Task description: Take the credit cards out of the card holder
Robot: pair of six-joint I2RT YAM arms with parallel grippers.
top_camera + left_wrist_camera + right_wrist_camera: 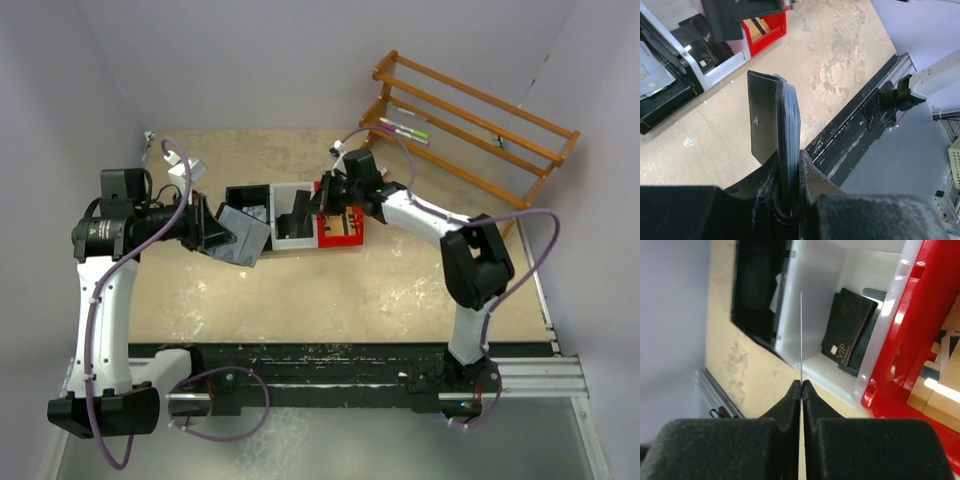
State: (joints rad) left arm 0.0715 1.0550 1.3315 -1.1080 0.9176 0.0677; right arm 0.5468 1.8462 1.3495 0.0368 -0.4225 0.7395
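Observation:
The card holder (764,125), a black wallet with a small round snap, stands on edge above the table, and my left gripper (790,172) is shut on its lower end. A stack of grey-blue plastic sleeves (793,120) sits inside it, edges showing. In the top view this gripper (215,236) is left of the trays. My right gripper (801,385) is shut on a single thin card (801,335), seen edge-on, over the near edge of the white tray (830,372). In the top view it (325,196) hangs over the trays.
Joined black (247,198), white (285,238) and red (352,237) trays sit mid-table. A black VIP card (846,327) leans in the white tray and a pale card (652,75) lies in the black one. A wooden rack (470,115) stands back right.

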